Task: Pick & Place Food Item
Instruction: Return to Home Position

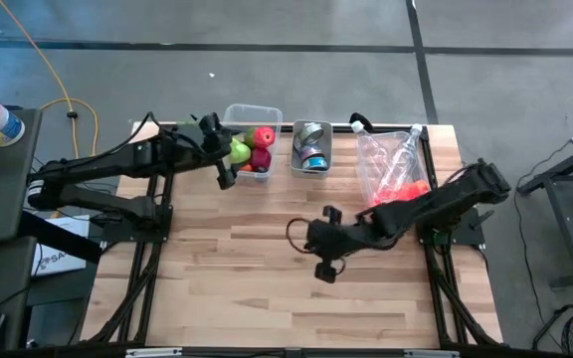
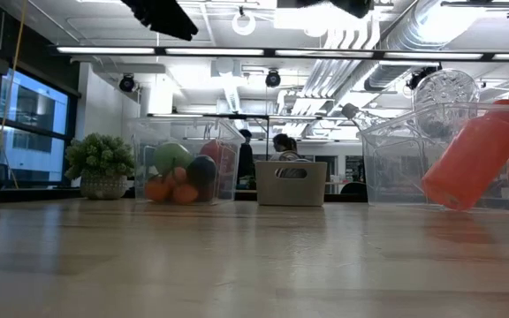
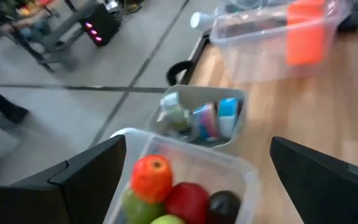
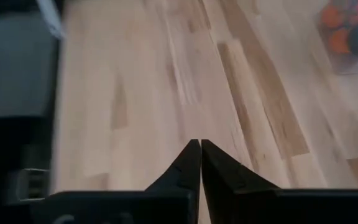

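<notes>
A clear bin (image 1: 267, 111) at the table's far edge holds several pieces of fruit: a red-orange one (image 3: 151, 177), a red apple (image 3: 188, 202), a dark plum (image 3: 224, 205) and green ones (image 1: 239, 151). My left gripper (image 1: 223, 151) hovers open over this bin's left part, and in its wrist view one finger stands on either side of the fruit without touching it. My right gripper (image 1: 296, 237) hangs shut above the bare middle of the table, its fingers (image 4: 191, 163) closed on nothing.
A grey bin (image 1: 311, 147) with cans stands right of the fruit bin. Further right is a clear bin (image 1: 391, 159) holding plastic bottles, one of them orange (image 2: 471, 163). Bare wooden tabletop (image 1: 267, 288) fills the near half.
</notes>
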Controlling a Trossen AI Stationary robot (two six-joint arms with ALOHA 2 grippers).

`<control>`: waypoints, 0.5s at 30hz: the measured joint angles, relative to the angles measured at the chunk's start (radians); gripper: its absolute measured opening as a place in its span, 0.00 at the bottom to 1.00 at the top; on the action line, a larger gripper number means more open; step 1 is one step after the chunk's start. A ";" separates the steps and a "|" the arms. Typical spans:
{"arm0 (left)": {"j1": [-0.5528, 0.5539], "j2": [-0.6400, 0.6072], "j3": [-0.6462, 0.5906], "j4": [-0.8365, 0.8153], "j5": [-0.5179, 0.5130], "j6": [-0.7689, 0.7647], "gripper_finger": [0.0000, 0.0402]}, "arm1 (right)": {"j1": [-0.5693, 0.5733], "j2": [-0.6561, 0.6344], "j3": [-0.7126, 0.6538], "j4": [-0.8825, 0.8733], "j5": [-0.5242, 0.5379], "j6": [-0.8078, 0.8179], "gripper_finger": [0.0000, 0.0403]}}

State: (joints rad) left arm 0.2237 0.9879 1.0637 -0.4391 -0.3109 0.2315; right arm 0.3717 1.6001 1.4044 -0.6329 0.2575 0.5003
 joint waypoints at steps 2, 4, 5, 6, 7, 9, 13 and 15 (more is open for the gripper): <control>-0.001 -0.011 0.000 -0.011 -0.051 0.021 0.97 | 0.017 -0.061 0.000 -0.007 -0.007 0.006 0.00; 0.000 -0.029 0.000 -0.009 -0.161 0.002 0.97 | 0.039 -0.129 0.000 -0.029 0.000 -0.054 0.00; 0.000 -0.041 0.000 -0.009 -0.213 -0.005 0.97 | 0.052 -0.168 0.000 -0.059 0.019 -0.094 0.00; 0.001 -0.055 0.000 -0.011 -0.247 -0.012 0.97 | 0.064 -0.207 0.000 -0.083 0.052 -0.131 0.00; 0.003 -0.072 0.000 -0.019 -0.260 -0.018 0.97 | 0.074 -0.251 0.000 -0.095 0.095 -0.158 0.00; 0.007 -0.110 0.000 -0.062 -0.236 -0.042 0.95 | 0.091 -0.336 0.000 -0.115 0.182 -0.198 0.00; 0.008 -0.193 -0.026 -0.148 -0.075 -0.136 0.85 | 0.116 -0.503 -0.055 -0.095 0.222 -0.292 0.00; 0.008 -0.235 -0.065 -0.147 -0.037 -0.158 0.78 | 0.126 -0.590 -0.143 -0.017 0.215 -0.332 0.00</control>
State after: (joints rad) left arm 0.2317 0.7526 0.9992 -0.5858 -0.3479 0.0740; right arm 0.4972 1.0101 1.2609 -0.6502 0.4727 0.1679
